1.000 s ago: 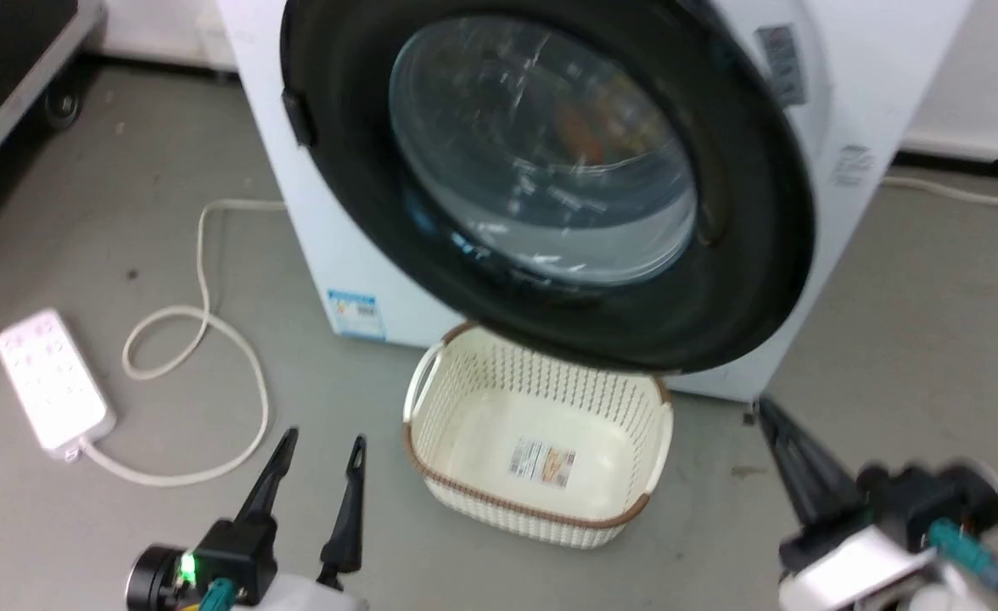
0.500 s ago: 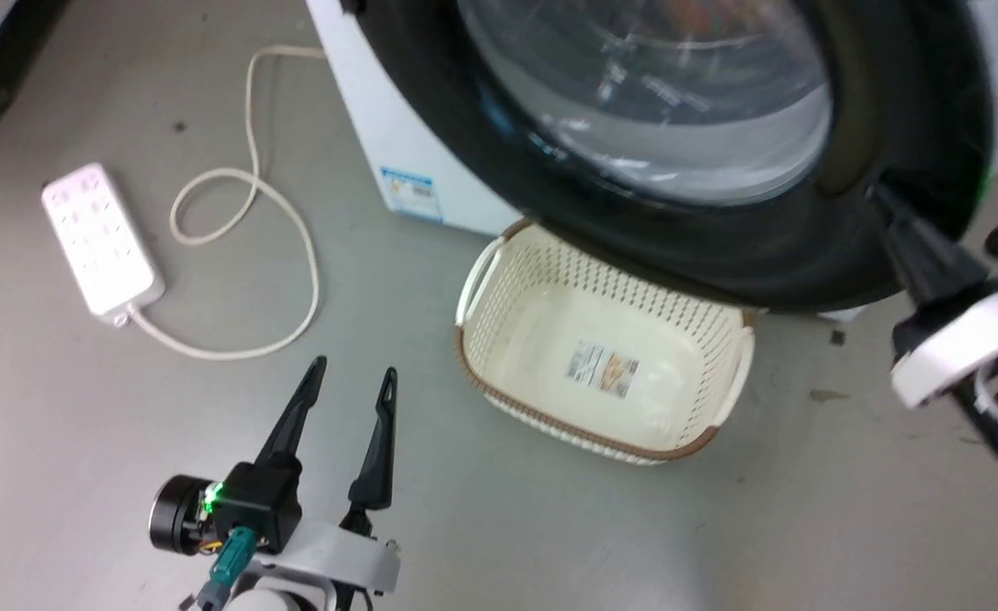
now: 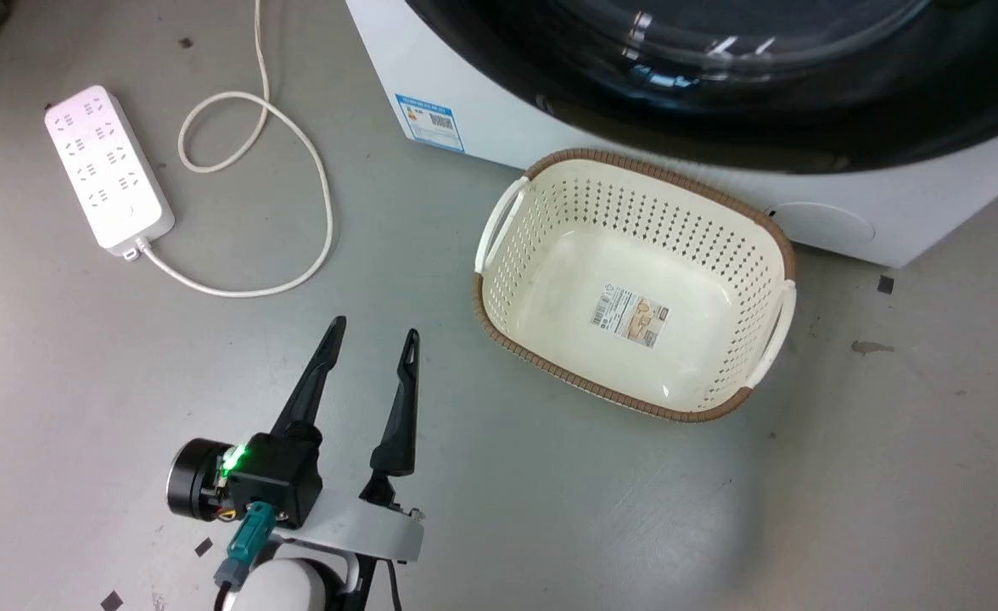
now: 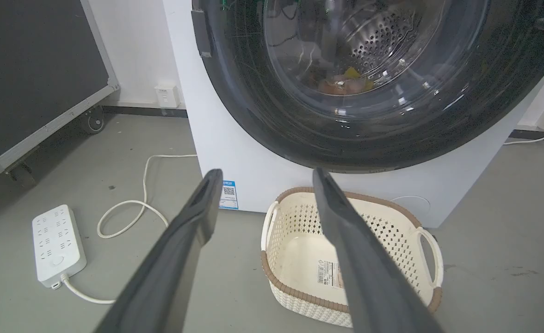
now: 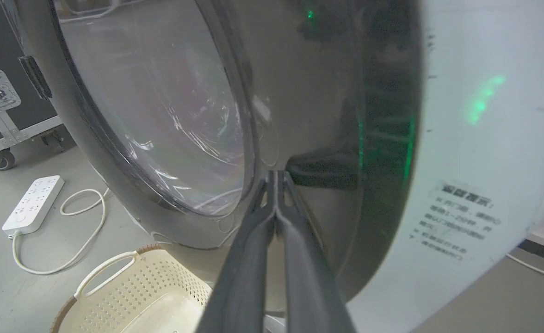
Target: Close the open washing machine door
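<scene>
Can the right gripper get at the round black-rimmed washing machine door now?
Probably yes: the shut right gripper points straight at the large round black-rimmed washing machine door, beside its glass window, nothing between them. Whether the tips touch, I cannot tell.

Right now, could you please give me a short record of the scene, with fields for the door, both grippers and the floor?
door: washing machine door close against the washing machine front; latched or not, cannot tell
right gripper: fingers shut, tips at the door's dark rim
left gripper: open, empty, above the floor
floor: empty cream basket before the machine; white power strip with looped cable
</scene>
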`<state>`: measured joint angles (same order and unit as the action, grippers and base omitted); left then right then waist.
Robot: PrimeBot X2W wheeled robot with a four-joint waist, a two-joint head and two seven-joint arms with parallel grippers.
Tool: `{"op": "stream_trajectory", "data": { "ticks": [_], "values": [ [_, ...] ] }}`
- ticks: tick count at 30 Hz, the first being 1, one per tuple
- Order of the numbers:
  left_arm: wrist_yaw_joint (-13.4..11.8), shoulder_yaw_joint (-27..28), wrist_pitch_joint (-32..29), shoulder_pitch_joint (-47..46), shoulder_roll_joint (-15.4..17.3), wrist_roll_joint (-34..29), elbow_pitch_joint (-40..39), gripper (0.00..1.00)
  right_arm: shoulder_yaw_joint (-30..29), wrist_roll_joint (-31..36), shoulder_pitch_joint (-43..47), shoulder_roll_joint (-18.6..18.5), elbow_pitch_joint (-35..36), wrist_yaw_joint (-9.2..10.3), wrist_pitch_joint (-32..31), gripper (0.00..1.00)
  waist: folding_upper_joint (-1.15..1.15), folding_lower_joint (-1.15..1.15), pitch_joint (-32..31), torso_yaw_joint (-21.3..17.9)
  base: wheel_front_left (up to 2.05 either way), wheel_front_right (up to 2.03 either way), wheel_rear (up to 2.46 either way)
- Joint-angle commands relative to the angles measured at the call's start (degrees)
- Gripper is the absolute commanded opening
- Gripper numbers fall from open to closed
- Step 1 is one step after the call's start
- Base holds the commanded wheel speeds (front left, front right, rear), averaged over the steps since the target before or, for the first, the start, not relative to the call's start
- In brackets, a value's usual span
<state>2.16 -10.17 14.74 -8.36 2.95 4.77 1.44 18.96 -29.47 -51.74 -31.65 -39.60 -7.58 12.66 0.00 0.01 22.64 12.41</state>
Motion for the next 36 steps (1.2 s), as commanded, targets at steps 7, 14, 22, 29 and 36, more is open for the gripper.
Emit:
{"op": "stream_trajectory", "data": {
  "ticks": [7,14,22,29,36],
  "values": [
    [-0.7,-0.6,0.3,-1.5,-0.1,0.2,0.0,1.00,-1.0,-1.1,-5.9,-0.3,-6.1,0.09,0.7,0.00,0.00,-0.01,0.7,-0.2,0.00,0.00,0.00],
    [-0.5,-0.1,0.3,-1.2,-0.1,0.1,0.8,1.00,0.2,-1.4,-5.0,1.2,-8.6,0.09,1.9,0.01,0.00,-0.01,-2.0,-1.1,0.00,0.00,0.00],
    [0.0,1.6,0.3,0.6,-0.1,0.1,3.4,1.00,-3.7,3.5,5.6,3.0,-1.0,0.09,2.3,1.00,0.00,-0.01,-9.4,-3.5,0.00,0.00,0.00],
    [1.2,3.8,0.3,3.0,0.0,0.1,5.5,1.00,-14.1,12.4,22.5,10.1,14.0,0.09,2.3,1.00,0.00,-0.01,-16.7,-6.9,0.00,0.00,0.00],
    [2.8,4.6,0.3,4.8,0.6,-0.6,6.9,1.00,-21.2,18.5,37.0,19.3,25.5,0.09,2.3,1.00,0.00,-0.01,-21.7,-9.6,0.00,0.00,0.00]
  ]
}}
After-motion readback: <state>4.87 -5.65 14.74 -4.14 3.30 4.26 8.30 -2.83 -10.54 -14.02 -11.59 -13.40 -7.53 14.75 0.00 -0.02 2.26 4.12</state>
